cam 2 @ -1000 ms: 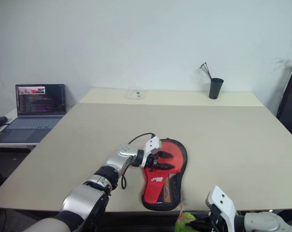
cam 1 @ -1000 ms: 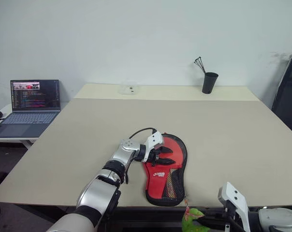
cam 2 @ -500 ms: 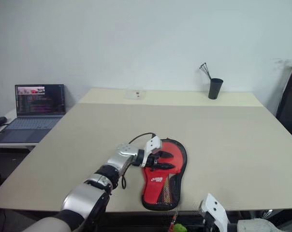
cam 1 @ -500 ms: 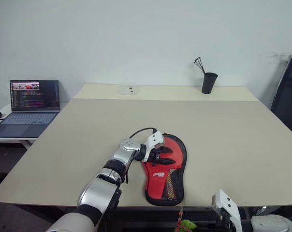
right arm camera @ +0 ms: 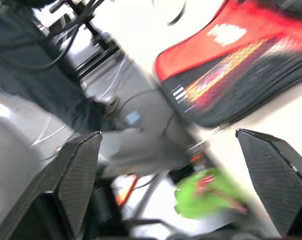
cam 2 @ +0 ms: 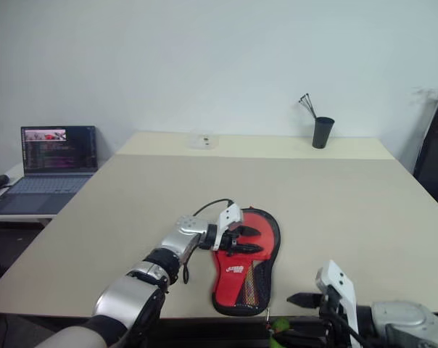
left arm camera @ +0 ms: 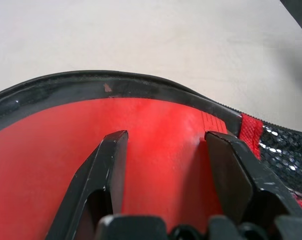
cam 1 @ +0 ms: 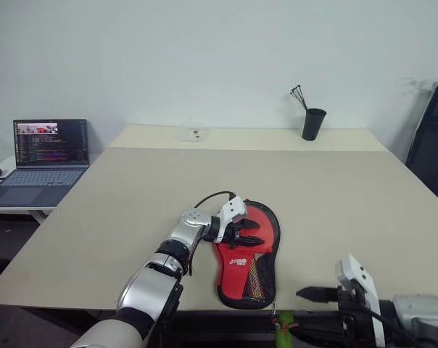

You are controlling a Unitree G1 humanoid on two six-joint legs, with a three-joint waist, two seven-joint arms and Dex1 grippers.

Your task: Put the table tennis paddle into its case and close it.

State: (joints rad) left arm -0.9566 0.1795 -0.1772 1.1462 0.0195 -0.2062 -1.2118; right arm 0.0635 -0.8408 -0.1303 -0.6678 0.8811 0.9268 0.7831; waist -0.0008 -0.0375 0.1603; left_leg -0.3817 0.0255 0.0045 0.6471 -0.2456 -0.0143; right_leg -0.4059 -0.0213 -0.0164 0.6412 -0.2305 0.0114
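Red fabric with black mesh faces up: the case point(cam 1: 248, 252) lies flat near the front edge of the surface point(cam 1: 335, 196), its green charm point(cam 1: 282, 336) dangling below that edge. The left end effector point(cam 1: 249, 235) rests on the round end, fingers point(left arm camera: 103, 170) spread, apparently pinning the case. The right end effector point(cam 1: 306, 304) hovers at the edge, spread wide, holding nothing. Paddle presumably inside.

- Your case point(cam 1: 248, 254) reads red with a white logo, black mesh and black rim.
- Green charm point(cam 1: 282, 338) (hanging at the table edge).
- Beige table point(cam 1: 335, 196); black cup point(cam 1: 314, 124).
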